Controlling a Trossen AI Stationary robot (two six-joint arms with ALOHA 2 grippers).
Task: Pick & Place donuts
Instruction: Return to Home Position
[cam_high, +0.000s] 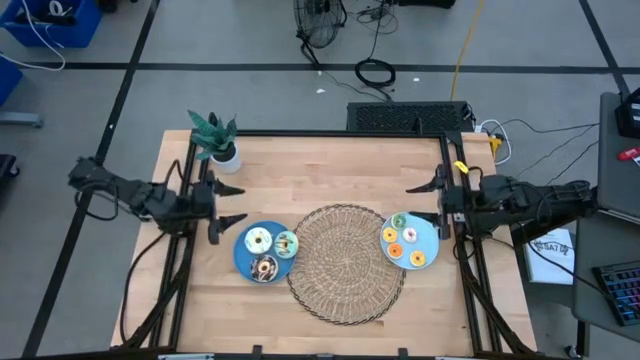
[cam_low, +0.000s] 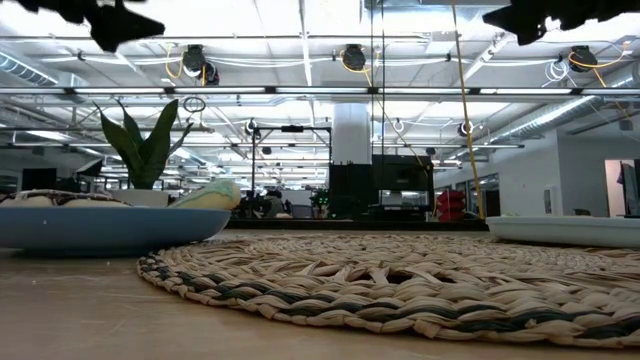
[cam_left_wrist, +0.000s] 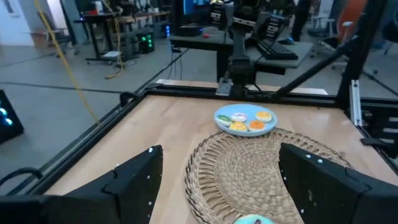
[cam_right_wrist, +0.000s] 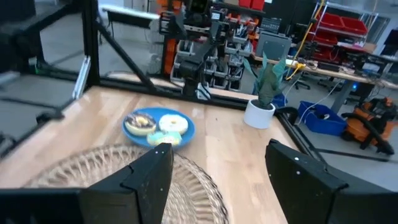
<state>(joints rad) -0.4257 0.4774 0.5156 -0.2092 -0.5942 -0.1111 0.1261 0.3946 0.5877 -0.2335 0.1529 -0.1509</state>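
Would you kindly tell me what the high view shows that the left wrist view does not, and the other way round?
Only the high view shows the potted plant and the left arm at full length. Only the left wrist view shows the farther desks in the room beyond. Both show the wicker mat, the right blue plate of small donuts, and the left gripper, fingers open.
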